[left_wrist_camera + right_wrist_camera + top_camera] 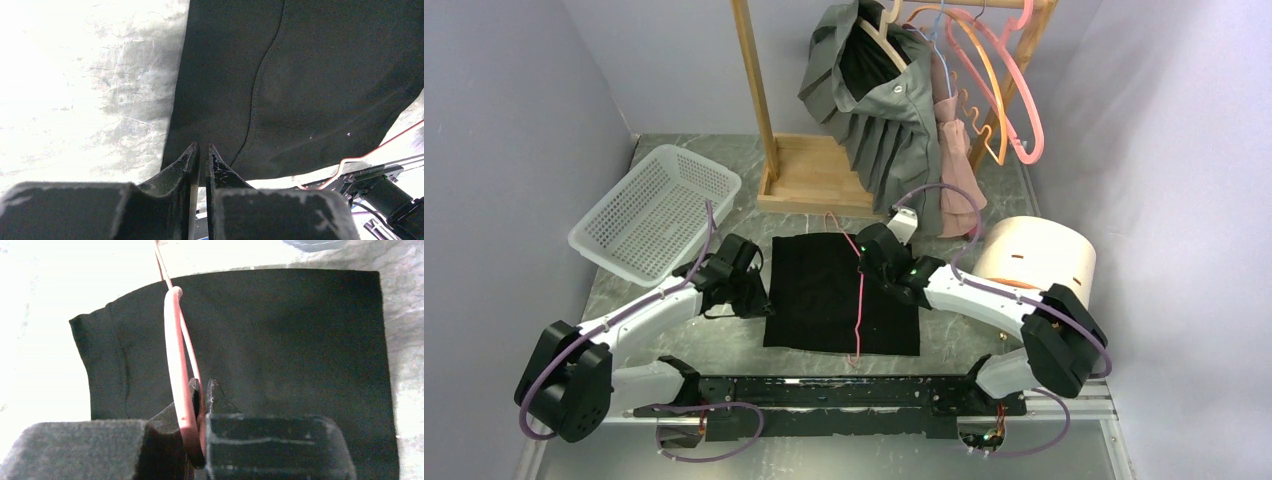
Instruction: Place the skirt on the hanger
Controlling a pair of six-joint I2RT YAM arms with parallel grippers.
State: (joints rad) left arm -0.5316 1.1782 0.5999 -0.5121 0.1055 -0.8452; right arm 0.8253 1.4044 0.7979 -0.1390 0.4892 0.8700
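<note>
The black skirt (824, 300) lies flat on the table (714, 345), in between the 2 grippers. The left gripper (749, 295) sits right at the skirt's left edge. Its fingers (187, 160) are squeezed almost together, with only a thin slit between them. The skirt's edge starts just past the tips, but I cannot tell if any cloth is nipped. Bare table spreads out to the left of these fingers.

The right gripper (874, 255) is over the skirt's top edge. Its fingers (215, 395) are clamped on the thin pink hanger (860, 310). The hanger runs away from the tips, across the skirt and out past its far edge.

A white basket (704, 163) sits past the left fingers, well apart from the skirt. A round tub (1036, 255) stands behind the right arm; I cannot see inside it. Beyond both grippers stands a wooden rack (754, 90) with a grey skirt (874, 110) hanging on it.

Only the top view shows the basket, tub and rack. The right wrist view shows the hanger (172, 350) pinched between the fingers. The left wrist view shows a seam down the skirt (310, 75).
</note>
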